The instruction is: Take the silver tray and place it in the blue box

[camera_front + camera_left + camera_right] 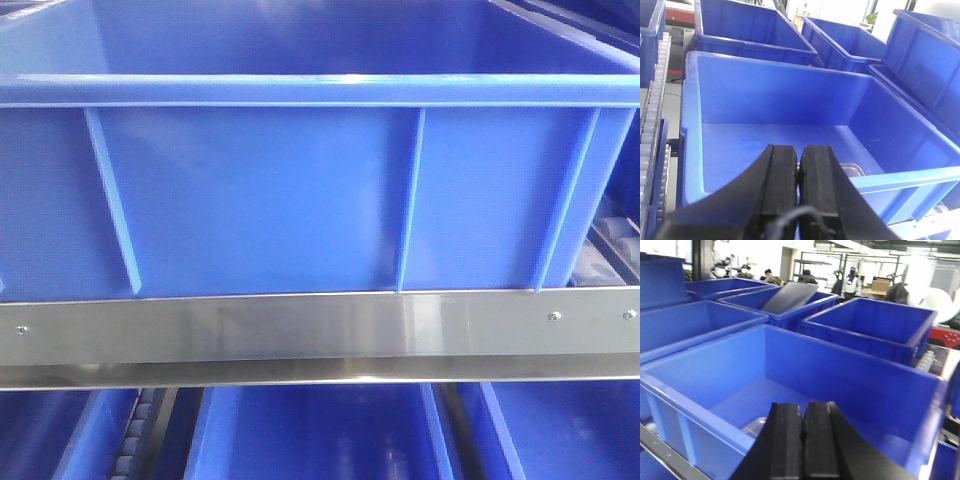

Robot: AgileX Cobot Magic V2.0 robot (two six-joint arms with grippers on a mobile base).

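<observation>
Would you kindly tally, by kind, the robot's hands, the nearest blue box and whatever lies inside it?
Hands: 2, the left hand and the right hand
Blue box: 1
Silver tray, partly hidden inside it: 1
Total: 4

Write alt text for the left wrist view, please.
The left gripper, black jaws pressed together, hangs above a large deep bright-blue plastic crate. A corner of a shiny silver metal tray shows on the crate floor just beyond the jaws. More blue crates stand behind.

The silver tray point(852, 169) lies in the blue box point(790, 95), near its front wall.
</observation>
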